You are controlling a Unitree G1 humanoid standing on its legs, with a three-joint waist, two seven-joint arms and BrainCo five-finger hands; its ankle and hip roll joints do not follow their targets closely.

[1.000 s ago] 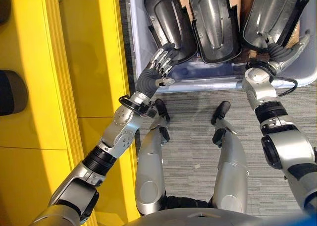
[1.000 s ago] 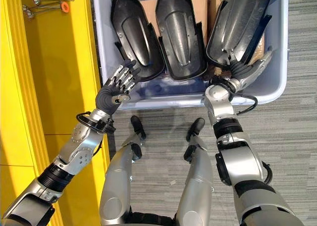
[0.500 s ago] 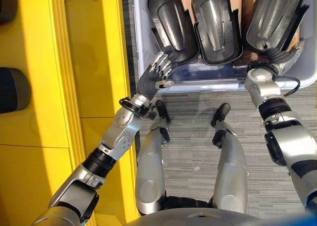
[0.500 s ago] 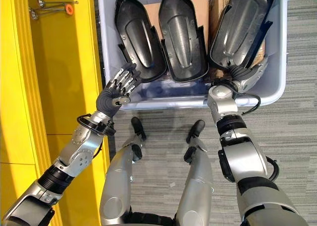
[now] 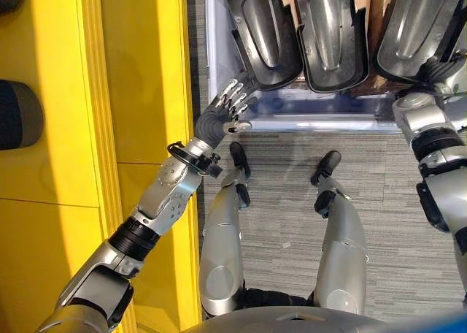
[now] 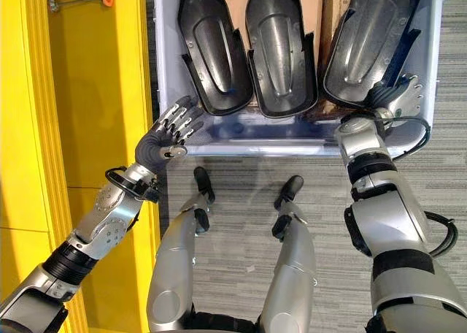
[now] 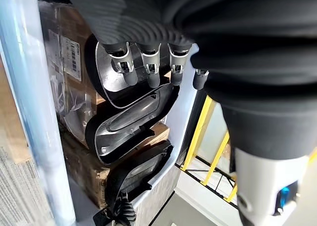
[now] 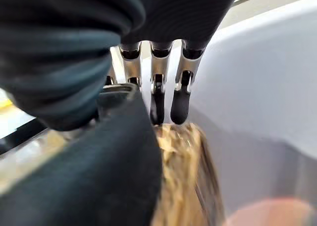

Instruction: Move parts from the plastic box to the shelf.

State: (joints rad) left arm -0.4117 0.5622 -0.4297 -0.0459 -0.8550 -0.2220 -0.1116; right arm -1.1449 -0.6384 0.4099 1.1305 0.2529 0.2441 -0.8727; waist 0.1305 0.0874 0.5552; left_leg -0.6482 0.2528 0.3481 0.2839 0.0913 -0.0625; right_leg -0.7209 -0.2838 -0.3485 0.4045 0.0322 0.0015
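Grey striped carpet (image 6: 241, 231) covers the floor, with a yellow shelf (image 5: 131, 92) along the robot's left and a pale plastic box (image 6: 292, 132) ahead. Three black moulded parts (image 6: 281, 44) lie side by side in the box on brown cardboard (image 6: 237, 4). Left hand (image 6: 169, 132) hovers at the box's near left corner, fingers straight and spread. Right hand (image 6: 398, 96) reaches over the near rim beside the right-most part (image 6: 368, 37), fingers closing on it.
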